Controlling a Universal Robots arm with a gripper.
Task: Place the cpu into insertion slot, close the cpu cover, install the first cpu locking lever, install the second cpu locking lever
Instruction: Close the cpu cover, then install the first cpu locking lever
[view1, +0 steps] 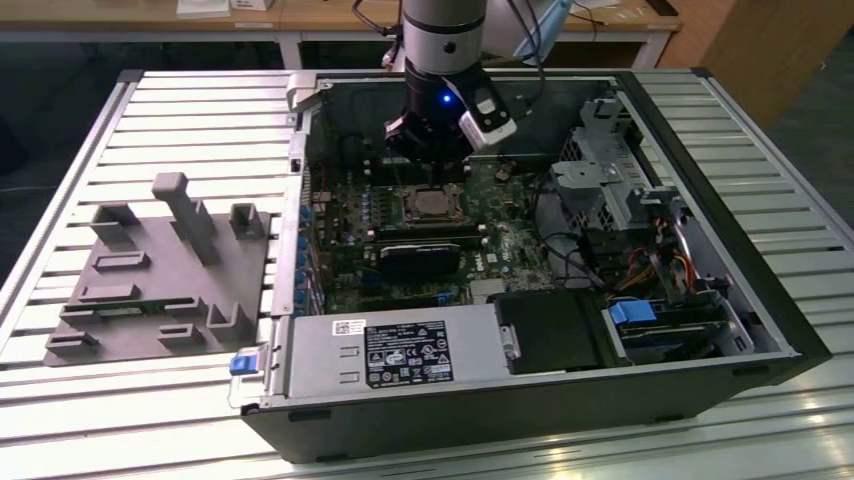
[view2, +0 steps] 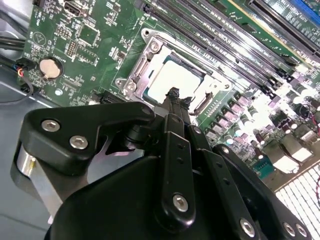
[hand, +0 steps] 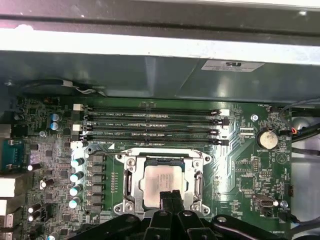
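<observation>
Gripper (hand: 170, 197) above cpu (hand: 157, 180) in insertion slot (hand: 160, 161); cpu cover (hand: 131, 182) down.

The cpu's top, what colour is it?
Silver-grey metal; the cpu shows best in the first wrist view.

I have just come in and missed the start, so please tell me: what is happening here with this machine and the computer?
A robot arm reaches down into an open computer case. The cpu already lies in place on the motherboard, and the silver cpu cover appears folded down around it. The gripper, shut and holding nothing, is close over the cover's edge beside the cpu.
</observation>
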